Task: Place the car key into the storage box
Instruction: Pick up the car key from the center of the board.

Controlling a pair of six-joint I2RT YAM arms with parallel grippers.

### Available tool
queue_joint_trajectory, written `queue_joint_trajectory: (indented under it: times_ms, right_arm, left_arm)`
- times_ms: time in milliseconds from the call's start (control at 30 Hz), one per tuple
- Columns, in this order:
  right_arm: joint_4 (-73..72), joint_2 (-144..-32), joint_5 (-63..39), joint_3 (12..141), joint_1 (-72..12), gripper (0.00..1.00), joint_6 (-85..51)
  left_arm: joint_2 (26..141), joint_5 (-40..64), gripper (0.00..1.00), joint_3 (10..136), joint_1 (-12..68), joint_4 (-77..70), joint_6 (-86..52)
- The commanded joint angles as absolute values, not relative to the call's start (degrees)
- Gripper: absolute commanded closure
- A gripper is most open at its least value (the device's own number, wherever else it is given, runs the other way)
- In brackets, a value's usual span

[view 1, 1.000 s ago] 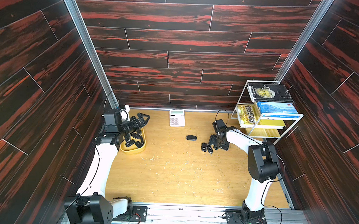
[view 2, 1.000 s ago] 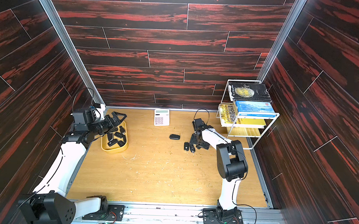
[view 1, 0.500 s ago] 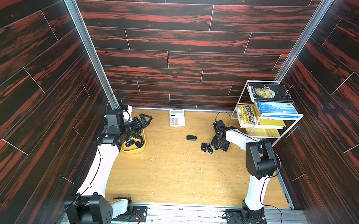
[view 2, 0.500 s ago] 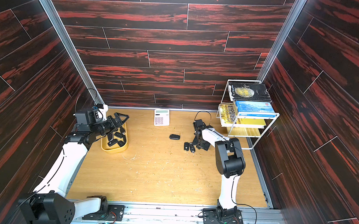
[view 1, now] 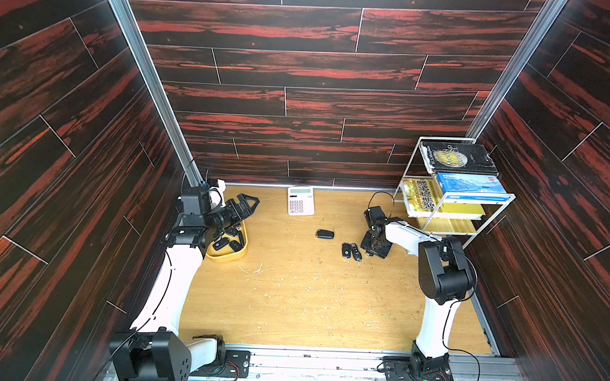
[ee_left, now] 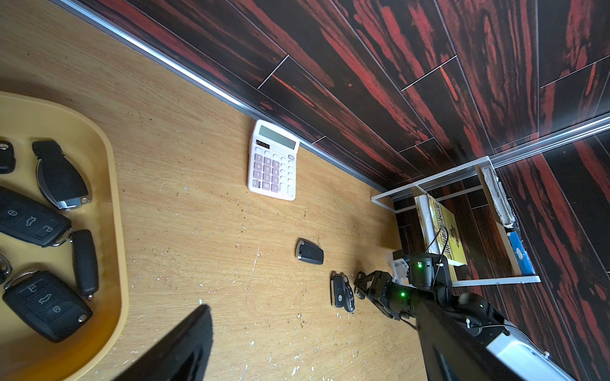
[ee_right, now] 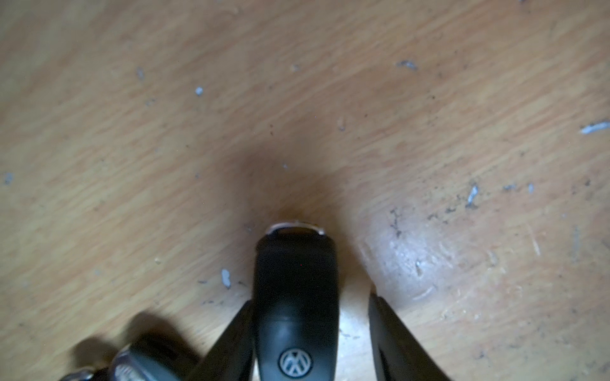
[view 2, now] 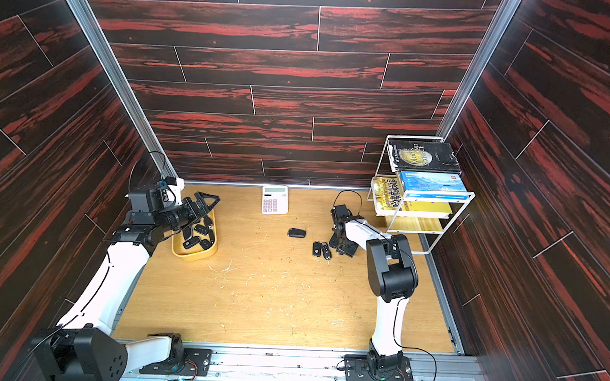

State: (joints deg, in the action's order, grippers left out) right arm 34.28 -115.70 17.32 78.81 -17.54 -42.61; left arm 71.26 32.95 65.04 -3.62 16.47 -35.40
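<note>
Step in hand: the grasp. The right gripper (ee_right: 310, 298) is down on the scuffed light-wood bench (view 1: 309, 304), jaws apart and astride a black plastic VW-badged car key (ee_right: 297, 280) lying flat. One finger (ee_right: 231, 336) touches the key's side. The other (ee_right: 396, 336) stands off it with bare bench between, so the key is not clamped yet.

In both top views this spot is at about 1 o'clock from the bench centre, just beside two black fobs (view 1: 350, 251). The car key is not one of that pair but is hidden under the gripper.

The shallow yellow plastic storage box (view 1: 228, 258), a rounded rectangle with a raised rim, sits at 10 o'clock, well apart from the car key. Several black keys (ee_left: 43, 297) already lie in it. A lone black oval fob (view 1: 325, 234) lies at 12 o'clock, and a white calculator (view 1: 300, 201) sits beyond it by the back wall.

Next move, as I judge it:
- Close fully on the key's sides.
- Lift straight up, clear of the neighbouring fobs.
- Carry it across to 10 o'clock.

The key is off-centre in the jaws, so it will likely slide or pivot as the far finger arrives.

Pose:
- The right arm reaches low, with the wrist pitched so the gripper points down at the bench.
- The left arm is raised with its elbow bent. The left gripper (view 1: 251, 206) has its jaws spread wide, is empty, and hovers over the box's far end, pointing toward 3 o'clock.
</note>
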Motion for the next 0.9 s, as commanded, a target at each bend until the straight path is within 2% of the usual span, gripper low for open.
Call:
queue_joint_trajectory:
  times_ms: [0, 167, 233, 400, 733, 867]
  right_arm:
    - [33.3, -119.9, 14.5, 79.3, -17.4, 0.47, -42.5]
    - [34.3, -121.8, 15.1, 82.1, -17.2, 0.47, -41.5]
    - [34.6, -122.8, 14.9, 83.0, -17.2, 0.54, -41.2]
    - [34.3, -123.4, 13.5, 83.2, -17.2, 0.61, -41.1]
    - [33.6, -121.4, 12.3, 81.3, -17.1, 0.66, -40.6]
    - [34.0, -120.0, 11.5, 81.5, -17.1, 0.67, -40.2]
  left_arm:
    - [70.7, 33.0, 0.00, 63.8, -3.3, 15.6, -34.5]
    - [70.3, 32.9, 0.00, 63.3, -3.0, 15.7, -34.1]
    - [70.4, 33.0, 0.00, 63.2, -2.9, 15.7, -34.1]
    - [70.5, 32.6, 0.00, 62.6, -2.1, 15.9, -33.5]
    - [71.4, 33.7, 0.00, 61.1, -0.6, 15.2, -34.2]
    - [71.1, 30.2, 0.00, 58.6, 3.5, 12.2, -31.5]
